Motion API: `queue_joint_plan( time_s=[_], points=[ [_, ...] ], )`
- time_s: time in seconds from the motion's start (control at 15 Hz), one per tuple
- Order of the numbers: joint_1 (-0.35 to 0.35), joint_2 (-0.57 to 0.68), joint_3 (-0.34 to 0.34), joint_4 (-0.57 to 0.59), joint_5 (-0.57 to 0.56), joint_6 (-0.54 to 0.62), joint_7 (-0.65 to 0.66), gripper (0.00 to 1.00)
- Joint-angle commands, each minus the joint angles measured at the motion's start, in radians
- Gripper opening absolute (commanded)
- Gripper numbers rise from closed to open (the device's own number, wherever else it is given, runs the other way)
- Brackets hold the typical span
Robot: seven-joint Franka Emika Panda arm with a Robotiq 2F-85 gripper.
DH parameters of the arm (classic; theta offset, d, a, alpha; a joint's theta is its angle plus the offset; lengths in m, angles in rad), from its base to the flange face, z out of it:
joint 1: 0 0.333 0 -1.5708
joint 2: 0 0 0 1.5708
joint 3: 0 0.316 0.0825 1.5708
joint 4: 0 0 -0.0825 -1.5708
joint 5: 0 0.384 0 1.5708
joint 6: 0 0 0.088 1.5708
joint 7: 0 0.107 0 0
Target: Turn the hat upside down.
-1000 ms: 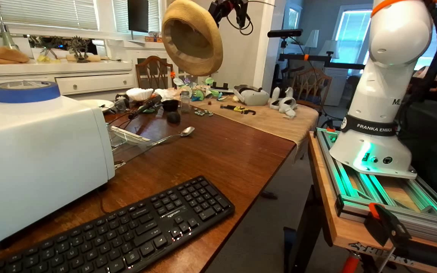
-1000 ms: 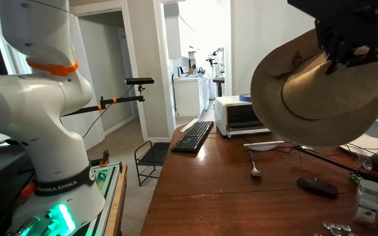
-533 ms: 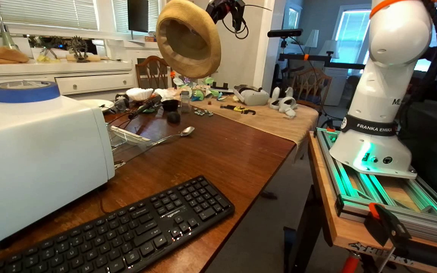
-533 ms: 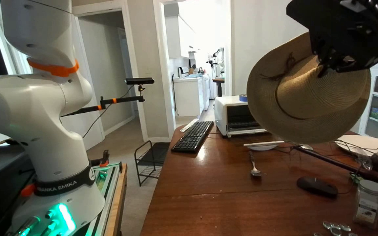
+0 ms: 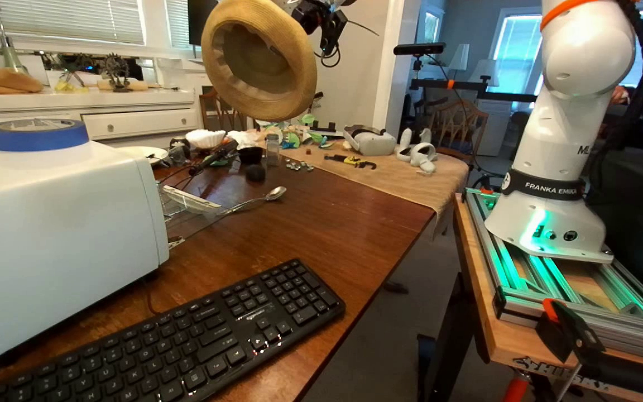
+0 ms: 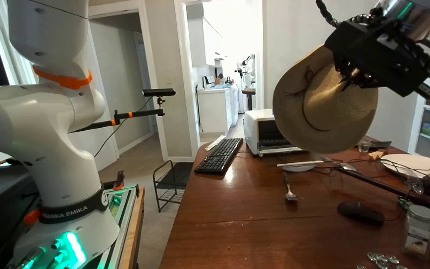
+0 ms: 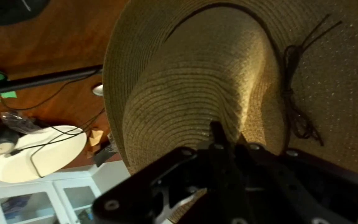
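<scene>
Wrist view: see black metal two-finger gripper (image 7: 228,133) at bottom centre, clenched on a pinched-up fold in the crown of a tan woven straw sun hat (image 7: 194,90), mid to right of frame. Could slip here: small bite on curved straw, leverage from wide floppy brim in a quick turn. Might also crease crown from squeeze. Has crown top toward bottom of frame, brim spread behind.

In an exterior view: find hat at top, left of centre, high above glossy brown wooden table (image 5: 327,234). On early release, could drop near shiny metal spoon (image 5: 272,195), prob. wrong side up. Shows paler hollow toward cam, sideways, not up; long axis of brim oval upper L to lower R.

In an exterior view: find hat upper half, right of centre. If lowered at this tilt, risk of brim-first landing, then roll back crown-up, due to too little rotation. Might clip white boxy toaster oven (image 6: 268,133) (can't read gap) or, swung to lower R, knock clear glass jar (image 6: 419,235) w/ grey lid. Points crown toward R edge & cam; looks near round, can't call long axis. Prob. on edge, so not upside down yet.
</scene>
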Motion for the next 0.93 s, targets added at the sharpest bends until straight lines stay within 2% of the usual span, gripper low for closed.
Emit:
queue_joint_plan(
  time_s=[0.0, 0.2, 0.4, 0.67, 0.87],
  points=[
    [-0.006, 0.101, 0.036, 0.106, 0.068, -0.088, -0.136, 0.02],
    [-0.013, 0.203, 0.071, 0.208, 0.124, -0.145, -0.227, 0.02],
    [-0.018, 0.352, 0.114, 0.363, 0.191, -0.219, -0.266, 0.02],
    [0.009, 0.557, 0.185, 0.557, 0.228, -0.312, -0.246, 0.02],
    [0.014, 0.676, 0.229, 0.687, 0.208, -0.44, -0.196, 0.02]
  ],
)
